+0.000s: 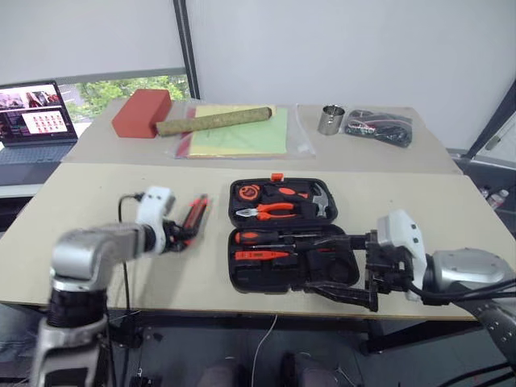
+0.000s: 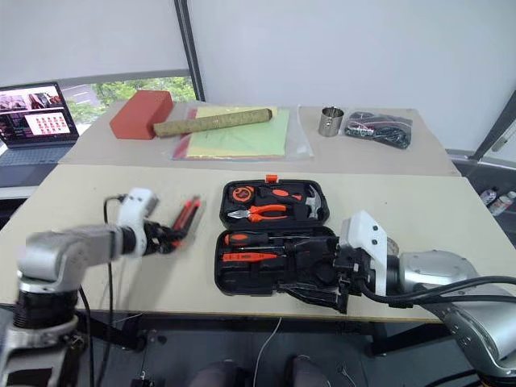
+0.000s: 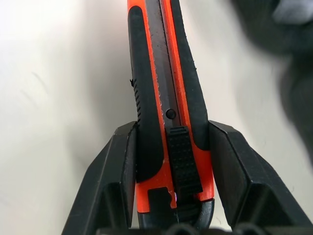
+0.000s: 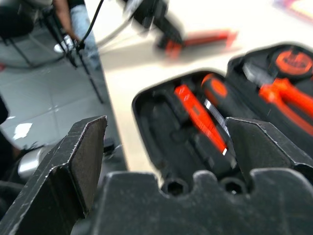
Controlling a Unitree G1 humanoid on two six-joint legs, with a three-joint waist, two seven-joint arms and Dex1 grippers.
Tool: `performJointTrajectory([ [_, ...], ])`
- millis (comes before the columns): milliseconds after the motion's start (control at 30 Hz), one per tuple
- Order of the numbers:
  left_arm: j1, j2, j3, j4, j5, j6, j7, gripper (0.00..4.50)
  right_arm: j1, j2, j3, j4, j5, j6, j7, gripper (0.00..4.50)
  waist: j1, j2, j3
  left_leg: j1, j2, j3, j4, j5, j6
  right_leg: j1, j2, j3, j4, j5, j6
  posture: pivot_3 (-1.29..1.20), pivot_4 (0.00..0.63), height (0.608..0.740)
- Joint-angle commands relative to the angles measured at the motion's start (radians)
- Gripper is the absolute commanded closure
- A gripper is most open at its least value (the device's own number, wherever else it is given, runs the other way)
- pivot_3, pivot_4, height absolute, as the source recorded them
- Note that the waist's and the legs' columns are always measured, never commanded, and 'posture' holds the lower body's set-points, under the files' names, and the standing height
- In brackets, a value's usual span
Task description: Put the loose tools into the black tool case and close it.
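The black tool case (image 1: 240,282) lies open in the middle of the near table, its orange latch on the far edge. Its recesses hold a black-and-orange screwdriver (image 1: 270,237), a slim orange tool (image 1: 262,255), pliers and a hammer. A black-and-orange utility knife (image 1: 196,211) is left of the case, pointing away from me. My left gripper (image 1: 182,237) is shut on its near end; in the left wrist view both fingers press the knife (image 3: 166,98) at its sides. My right gripper (image 1: 343,268) hangs open at the case's near right corner, with nothing between its fingers (image 4: 88,147).
On the rear table are a red block (image 1: 143,113), a rolled mat (image 1: 214,121) on yellow and green sheets, a metal cup (image 1: 330,119) and a black bag of cables (image 1: 379,126). A laptop (image 1: 32,121) stands at the far left. Bare tabletop surrounds the case.
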Motion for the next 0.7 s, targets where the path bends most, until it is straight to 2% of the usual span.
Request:
performJointTrajectory([
  [33, -0.044, 0.133, -0.128, -0.072, -0.078, -0.237, -0.433, 2.78, 0.011, -0.021, -0.036, -0.01, -0.014, -0.025, 0.011, 0.0, -0.001, 0.001, 0.0, 0.0, 0.0, 0.001, 0.0, 0.0, 0.0, 0.0, 0.0, -0.001, 0.0, 0.001, -0.001, 0.0, 0.15, 0.737],
  [167, -0.127, 0.152, -0.276, 0.0, -0.044, -0.351, -0.627, 2.78, 0.042, -0.029, -0.052, -0.033, -0.021, -0.016, -0.001, 0.0, 0.0, 0.001, 0.0, 0.0, -0.001, 0.001, -0.001, 0.0, 0.0, 0.004, -0.001, -0.003, -0.006, -0.001, -0.003, 0.0, 0.15, 0.737],
  [300, -0.23, 0.087, -0.436, 0.061, -0.022, -0.422, -0.811, 2.78, 0.142, -0.018, -0.122, -0.108, 0.005, 0.01, -0.045, 0.0, 0.001, 0.001, 0.0, 0.0, -0.001, 0.001, -0.001, 0.0, 0.0, 0.005, -0.001, -0.004, -0.007, -0.005, 0.004, 0.0, 0.15, 0.737],
  [467, -0.298, 0.018, -0.559, 0.141, 0.04, -0.476, -0.908, 2.78, 0.214, -0.009, -0.166, -0.167, 0.029, 0.018, -0.097, 0.0, -0.003, 0.0, 0.0, 0.0, -0.001, 0.001, 0.001, 0.0, 0.0, 0.006, 0.0, -0.003, -0.006, -0.006, 0.006, 0.0, 0.15, 0.737],
  [567, -0.325, -0.021, -0.663, 0.213, 0.133, -0.552, -0.961, 2.78, 0.249, 0.004, -0.197, -0.198, 0.05, 0.027, -0.143, 0.0, -0.006, 0.0, 0.0, 0.001, 0.0, 0.001, 0.001, 0.0, 0.0, 0.006, 0.0, -0.003, -0.006, -0.006, 0.006, 0.0, 0.15, 0.737],
  [700, -0.351, -0.069, -0.713, 0.31, 0.209, -0.606, -0.975, 2.78, 0.273, 0.008, -0.217, -0.221, 0.064, 0.029, -0.183, 0.0, -0.004, 0.0, 0.0, 0.0, 0.001, 0.001, 0.001, 0.002, 0.004, 0.005, 0.0, -0.003, -0.005, -0.006, 0.006, 0.0, 0.15, 0.737],
])
